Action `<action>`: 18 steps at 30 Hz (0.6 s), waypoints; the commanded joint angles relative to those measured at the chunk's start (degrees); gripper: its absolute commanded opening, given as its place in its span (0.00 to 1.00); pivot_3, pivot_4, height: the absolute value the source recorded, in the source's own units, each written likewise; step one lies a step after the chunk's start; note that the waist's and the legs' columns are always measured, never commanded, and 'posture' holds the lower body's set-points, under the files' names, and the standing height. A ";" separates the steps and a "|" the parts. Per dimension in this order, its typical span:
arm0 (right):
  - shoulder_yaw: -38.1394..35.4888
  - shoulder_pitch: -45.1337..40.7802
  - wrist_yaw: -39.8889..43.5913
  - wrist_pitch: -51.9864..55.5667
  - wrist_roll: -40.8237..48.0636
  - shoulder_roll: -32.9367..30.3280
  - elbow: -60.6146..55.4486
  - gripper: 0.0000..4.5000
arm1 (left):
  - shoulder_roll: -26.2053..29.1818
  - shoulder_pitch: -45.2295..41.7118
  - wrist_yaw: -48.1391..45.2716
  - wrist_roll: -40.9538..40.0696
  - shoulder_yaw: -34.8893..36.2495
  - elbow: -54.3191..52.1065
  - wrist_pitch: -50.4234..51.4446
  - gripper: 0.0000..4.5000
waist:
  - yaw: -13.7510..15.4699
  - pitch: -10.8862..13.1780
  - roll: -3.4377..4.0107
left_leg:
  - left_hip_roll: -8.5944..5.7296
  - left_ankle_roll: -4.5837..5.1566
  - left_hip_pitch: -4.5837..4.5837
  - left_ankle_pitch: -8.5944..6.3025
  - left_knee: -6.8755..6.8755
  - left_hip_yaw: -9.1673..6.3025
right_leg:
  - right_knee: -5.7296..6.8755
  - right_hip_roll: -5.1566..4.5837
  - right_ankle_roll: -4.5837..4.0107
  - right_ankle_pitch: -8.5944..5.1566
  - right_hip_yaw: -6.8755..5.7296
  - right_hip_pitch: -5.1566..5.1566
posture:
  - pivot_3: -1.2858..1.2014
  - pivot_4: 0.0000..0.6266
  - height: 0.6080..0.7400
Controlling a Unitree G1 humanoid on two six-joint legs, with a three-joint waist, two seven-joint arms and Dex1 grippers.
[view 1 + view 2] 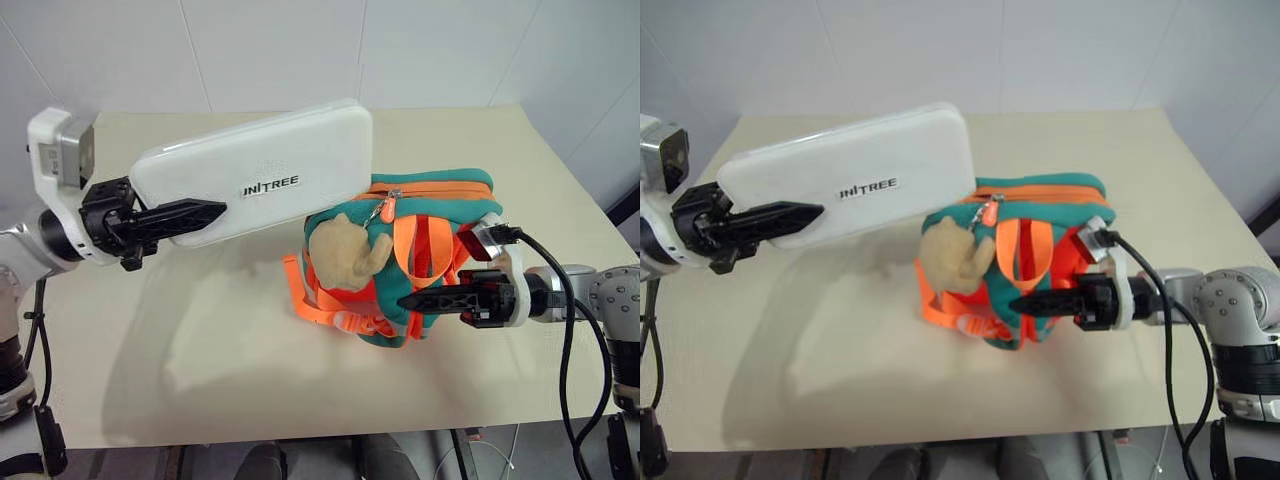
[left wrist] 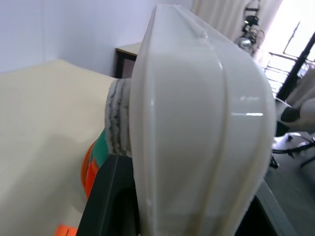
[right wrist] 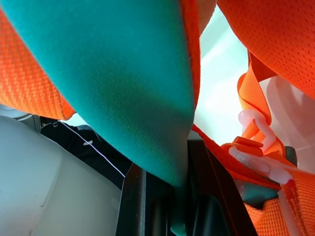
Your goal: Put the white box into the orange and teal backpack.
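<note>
A: What is the left gripper (image 1: 190,215) doing?

B: Its black fingers are clamping one end of the white box (image 1: 258,181), and the box is hanging in the air above the table (image 1: 200,330), tilted, with its far end reaching over the top of the orange and teal backpack (image 1: 425,250). In the left wrist view the box (image 2: 197,128) is sitting wedged between the two fingers, so the jaws are standing partly apart, as wide as the case is thick.

A: And the right gripper (image 1: 425,299)?

B: It is lying roughly level, pointing towards the robot's left, nearly closed. Its fingers are pinching a fold of the backpack's teal fabric (image 3: 128,88) at the near side of the bag.

A: Where is the backpack sitting?

B: It is standing on the table, with its beige plush toy (image 1: 345,250) hanging at the front and the orange straps (image 1: 330,305) trailing on the tabletop.
</note>
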 commanded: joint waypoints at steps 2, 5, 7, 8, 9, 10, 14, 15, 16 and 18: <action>-0.74 -0.24 0.40 -0.77 0.48 0.66 -1.80 0.10 | -1.17 -3.25 -3.90 7.36 -5.33 2.94 -8.85 0.28 | 0.03 0.00 0.00 | 0.00 0.00 0.00 0.00 0.03 0.01 | 0.00 0.00 0.00 0.00 0.00 0.01 | 0.52 0.24 1.00; -1.30 0.25 -0.07 -0.85 0.77 0.82 -2.27 0.10 | -0.79 -4.37 -7.11 15.44 -9.11 6.55 -17.98 0.28 | 0.11 -0.02 -0.02 | 0.00 -0.01 0.01 0.00 0.08 0.01 | -0.01 0.01 0.00 0.00 -0.01 0.03 | 0.52 0.24 1.00; -1.72 0.64 -0.36 -0.88 1.01 0.88 -2.52 0.10 | -1.32 -5.58 -7.79 18.85 -9.89 9.87 -23.07 0.28 | 0.13 -0.02 -0.03 | -0.01 -0.01 0.04 0.01 0.09 0.02 | -0.01 0.00 0.00 0.00 0.00 0.06 | 0.52 0.24 1.00; -1.96 0.87 -0.63 -0.86 1.17 0.99 -2.65 0.10 | -1.04 -6.02 -8.91 20.37 -10.42 11.46 -25.52 0.28 | 0.16 -0.02 -0.04 | -0.01 -0.01 0.04 0.01 0.11 0.02 | -0.02 0.00 0.00 0.00 0.00 0.07 | 0.52 0.24 1.00; -2.14 1.04 -0.84 -0.86 1.29 1.07 -2.76 0.10 | -0.69 -6.30 -10.07 21.87 -10.98 12.83 -27.86 0.28 | 0.17 -0.03 -0.04 | -0.01 -0.01 0.04 0.01 0.14 0.02 | -0.02 0.00 0.00 0.00 0.00 0.07 | 0.52 0.24 1.00; -2.26 1.15 -0.98 -0.84 1.35 1.15 -2.84 0.10 | -0.42 -6.47 -11.06 22.89 -11.43 13.78 -29.50 0.28 | 0.17 -0.03 -0.04 | -0.01 -0.01 0.04 0.01 0.16 0.02 | -0.01 0.00 0.00 0.00 0.01 0.07 | 0.52 0.24 1.00; -2.99 1.87 -1.83 -0.77 1.71 1.65 -3.43 0.10 | 3.19 -6.14 -16.51 25.23 -12.08 18.56 -32.10 0.28 | 0.06 -0.04 -0.07 | -0.01 0.01 0.05 0.00 0.22 0.02 | 0.04 0.01 0.00 0.00 0.00 0.08 | 0.52 0.24 1.00; -3.15 2.01 -1.97 -0.78 1.78 1.70 -3.52 0.10 | 3.93 -6.08 -17.28 25.43 -11.93 19.41 -32.32 0.28 | 0.02 -0.04 -0.07 | -0.01 0.01 0.05 0.00 0.23 0.01 | 0.06 0.01 0.00 0.00 0.01 0.08 | 0.52 0.24 1.00; -3.28 2.11 -2.08 -0.80 1.83 1.75 -3.56 0.10 | 4.68 -6.01 -17.98 25.37 -11.78 20.13 -31.95 0.28 | 0.04 -0.04 -0.07 | -0.01 0.02 0.05 -0.01 0.23 0.01 | 0.10 0.01 0.00 0.00 0.01 0.08 | 0.52 0.24 1.00; -3.44 2.31 -2.27 -0.91 1.83 1.88 -3.59 0.10 | 6.02 -5.61 -19.12 25.47 -11.53 21.44 -31.72 0.28 | 0.05 -0.04 -0.07 | 0.00 0.04 0.05 -0.01 0.23 0.01 | 0.13 0.01 0.00 0.00 0.01 0.08 | 0.52 0.24 1.00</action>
